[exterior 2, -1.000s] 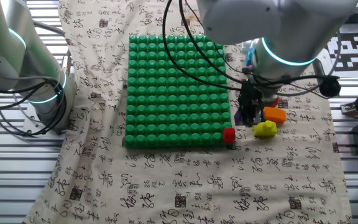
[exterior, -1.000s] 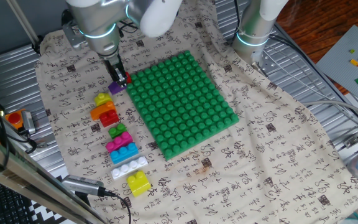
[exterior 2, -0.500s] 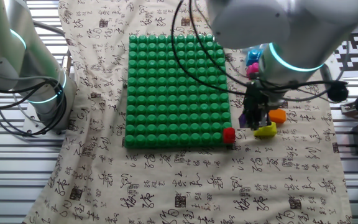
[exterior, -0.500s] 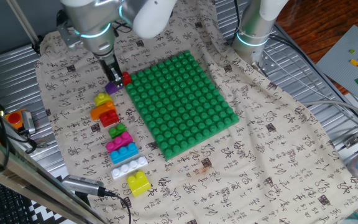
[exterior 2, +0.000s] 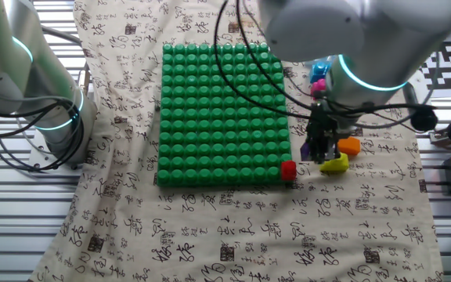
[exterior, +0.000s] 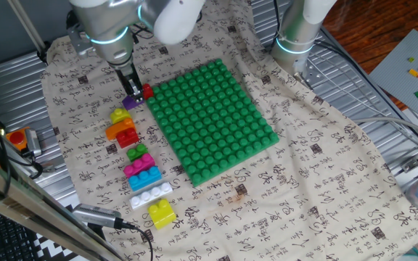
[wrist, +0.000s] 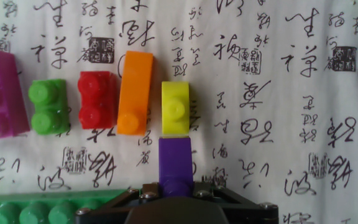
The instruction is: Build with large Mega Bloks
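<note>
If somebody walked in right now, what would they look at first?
Probably the big green studded baseplate in the middle of the printed cloth. Next, the robot's pincer at the plate's corner, closed on a purple brick, with a small red brick right beside it. Then the colourful row of bricks lined up on the cloth along the plate's side.

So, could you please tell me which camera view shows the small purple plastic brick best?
The hand view: the small purple plastic brick fills the foreground at the gripper, below the yellow brick. One fixed view shows only a purple sliver beside the fingers.
</note>
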Controlling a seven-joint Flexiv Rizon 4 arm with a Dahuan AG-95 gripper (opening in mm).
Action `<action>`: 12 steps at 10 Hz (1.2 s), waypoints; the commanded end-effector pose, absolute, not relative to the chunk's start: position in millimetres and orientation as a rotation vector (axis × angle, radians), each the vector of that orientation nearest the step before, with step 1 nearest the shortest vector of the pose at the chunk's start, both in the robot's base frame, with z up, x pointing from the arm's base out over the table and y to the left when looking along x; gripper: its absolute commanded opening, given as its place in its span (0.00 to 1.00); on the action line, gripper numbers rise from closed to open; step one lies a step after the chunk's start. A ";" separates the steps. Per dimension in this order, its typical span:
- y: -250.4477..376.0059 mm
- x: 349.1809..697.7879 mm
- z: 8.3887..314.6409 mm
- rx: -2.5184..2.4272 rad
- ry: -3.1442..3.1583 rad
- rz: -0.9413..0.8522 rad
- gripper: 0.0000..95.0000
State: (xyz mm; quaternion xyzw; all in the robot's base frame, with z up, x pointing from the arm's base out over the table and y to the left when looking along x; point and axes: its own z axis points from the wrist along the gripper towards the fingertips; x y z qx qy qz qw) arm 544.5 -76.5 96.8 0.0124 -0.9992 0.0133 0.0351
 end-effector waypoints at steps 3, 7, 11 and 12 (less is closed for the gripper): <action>-74.8 538.6 100.1 0.023 -3.067 0.034 0.00; -57.6 506.7 104.1 0.034 -3.074 0.039 0.00; -48.2 491.1 95.6 0.043 -3.086 0.049 0.00; -47.9 490.1 93.2 0.053 -3.087 0.052 0.00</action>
